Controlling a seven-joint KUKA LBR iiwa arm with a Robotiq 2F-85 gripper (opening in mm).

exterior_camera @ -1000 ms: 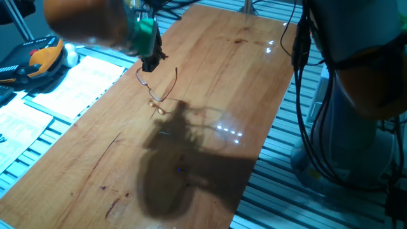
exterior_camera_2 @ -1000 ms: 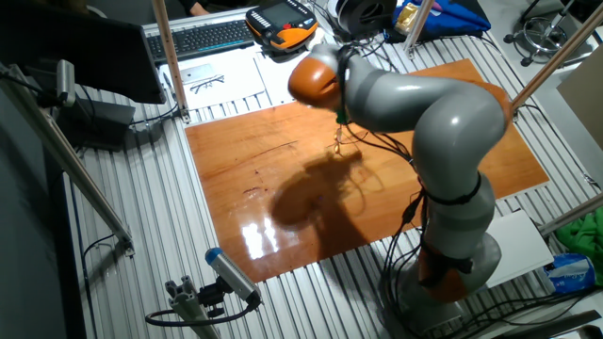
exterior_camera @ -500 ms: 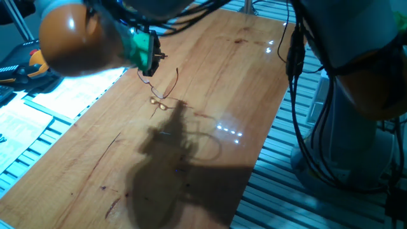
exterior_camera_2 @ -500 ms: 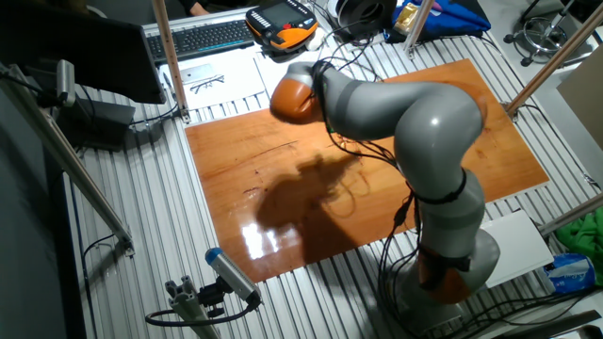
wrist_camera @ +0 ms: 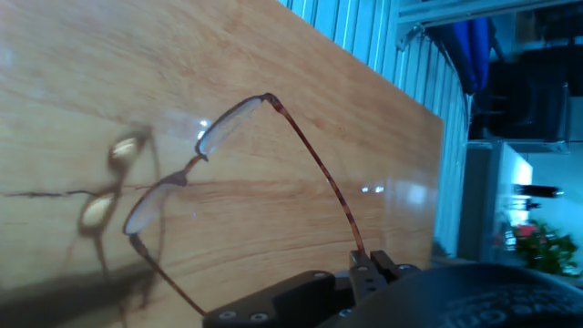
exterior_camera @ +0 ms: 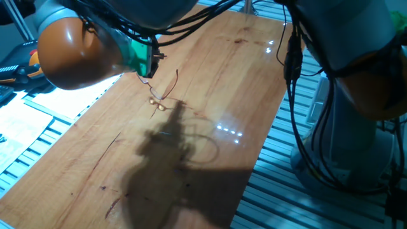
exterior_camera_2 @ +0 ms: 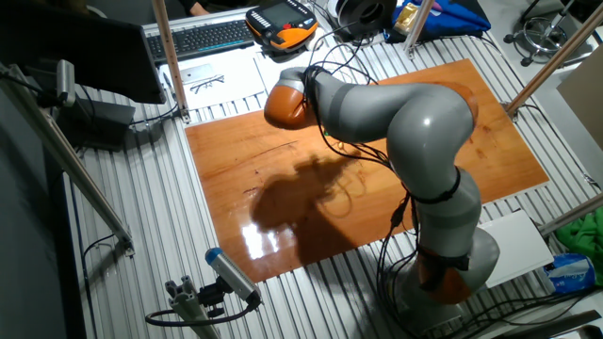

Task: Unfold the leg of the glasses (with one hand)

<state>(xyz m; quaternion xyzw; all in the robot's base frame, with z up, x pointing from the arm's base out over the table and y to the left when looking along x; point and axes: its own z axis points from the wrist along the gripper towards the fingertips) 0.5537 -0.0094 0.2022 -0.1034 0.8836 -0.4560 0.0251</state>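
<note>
A long wooden board (exterior_camera: pixel 210 95) is lying on a ribbed metal table (exterior_camera_2: pixel 160 226), catching bright ceiling lights and the arm's dark shadow. Paper sheets (exterior_camera: pixel 76 83) are lying left of the board, and a keyboard (exterior_camera_2: pixel 203 36) and an orange-black handset (exterior_camera_2: pixel 281 24) are sitting at the far edge. The hand (exterior_camera: pixel 150 56) is hovering over the board's far left part, its fingers pinching one leg of the glasses (wrist_camera: pixel 196 159), whose frame is hanging open well above the wood.
</note>
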